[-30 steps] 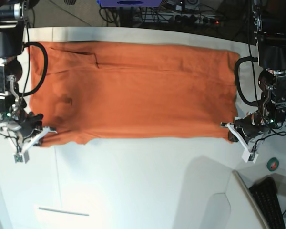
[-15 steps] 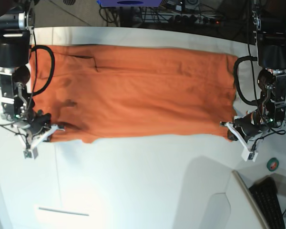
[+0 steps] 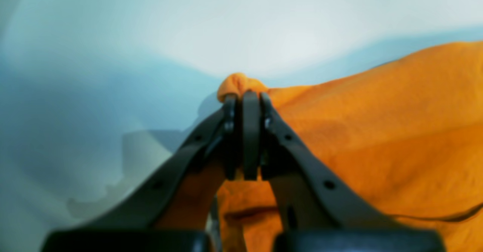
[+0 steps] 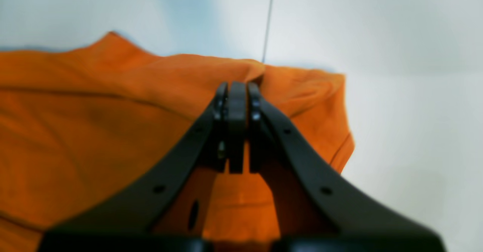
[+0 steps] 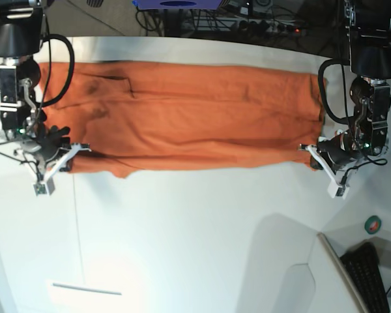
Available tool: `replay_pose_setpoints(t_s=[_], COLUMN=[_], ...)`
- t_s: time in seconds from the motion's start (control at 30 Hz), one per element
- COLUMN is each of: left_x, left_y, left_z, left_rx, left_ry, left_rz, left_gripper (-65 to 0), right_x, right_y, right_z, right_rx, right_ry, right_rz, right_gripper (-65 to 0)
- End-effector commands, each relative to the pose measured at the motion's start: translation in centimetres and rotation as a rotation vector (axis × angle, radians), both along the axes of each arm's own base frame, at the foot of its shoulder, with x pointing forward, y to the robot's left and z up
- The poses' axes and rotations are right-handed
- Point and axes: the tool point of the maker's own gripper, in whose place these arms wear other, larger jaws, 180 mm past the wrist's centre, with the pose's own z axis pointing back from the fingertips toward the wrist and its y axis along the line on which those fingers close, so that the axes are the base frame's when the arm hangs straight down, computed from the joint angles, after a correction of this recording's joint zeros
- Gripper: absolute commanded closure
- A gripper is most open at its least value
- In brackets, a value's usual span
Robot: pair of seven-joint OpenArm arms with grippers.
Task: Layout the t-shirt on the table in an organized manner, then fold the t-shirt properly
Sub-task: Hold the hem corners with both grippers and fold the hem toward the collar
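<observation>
Where the shirt lies: the t-shirt (image 5: pixel 189 117) is spread as a wide orange band across the far half of the worktop (image 5: pixel 202 248), its long edges running left to right in the base view.
Shirt shape: mostly flat, with soft creases along its length and a darker wrinkled patch near its far left corner.
Right gripper: the right gripper (image 4: pixel 236 88), on the left of the base view (image 5: pixel 78 149), has its jaws pressed together on a near corner of the fabric, which bunches up just past the tips.
Left gripper: the left gripper (image 3: pixel 244 95), on the right of the base view (image 5: pixel 309 151), is likewise pinching the opposite near corner; a small orange fold pokes out beyond its tips.
Near edge: it runs between the two grippers, dipping a little at a small flap towards the left.
Worktop: white and bare in front of the shirt, with a thin seam line (image 5: pixel 76 222) running towards the near side.
Off to the side: a roll of tape (image 5: pixel 373 225) and a dark keyboard (image 5: pixel 371 274) at the near right.
</observation>
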Motion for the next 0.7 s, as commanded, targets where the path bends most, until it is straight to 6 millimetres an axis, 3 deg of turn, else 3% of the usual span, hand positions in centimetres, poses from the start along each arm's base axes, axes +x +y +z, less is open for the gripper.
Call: replay_pose_setpoints(t_s=[0.0, 0.23, 0.4, 0.53, 0.67], left_x=[1.3, -0.3, -0.7, -0.3, -1.0], left_y=[0.3, -0.3, 0.4, -0.8, -0.8], left_z=[1.7, 0.7, 1.6, 3.2, 2.9], left_rx=[0.003, -0.001, 0.042, 0.073, 0.08], left_ry=[-0.053, -0.014, 0.036, 0.023, 0.043], left_rz=[-0.025, -0.098, -0.122, -0.174, -0.18], left_gripper=[0.0, 0.0, 0.0, 0.0, 0.0], right_x=[0.9, -3.0, -5.0, -6.3, -7.1], right_y=[-0.6, -0.7, -0.3, -0.3, 0.2], right_z=[1.6, 1.3, 1.1, 0.4, 1.2], right_rx=[-0.01, -0.04, -0.044, -0.045, -0.045], right_ry=[-0.057, -0.005, 0.021, 0.047, 0.033], right_rz=[-0.002, -0.02, -0.008, -0.009, 0.005], right_gripper=[0.0, 0.0, 0.0, 0.0, 0.0])
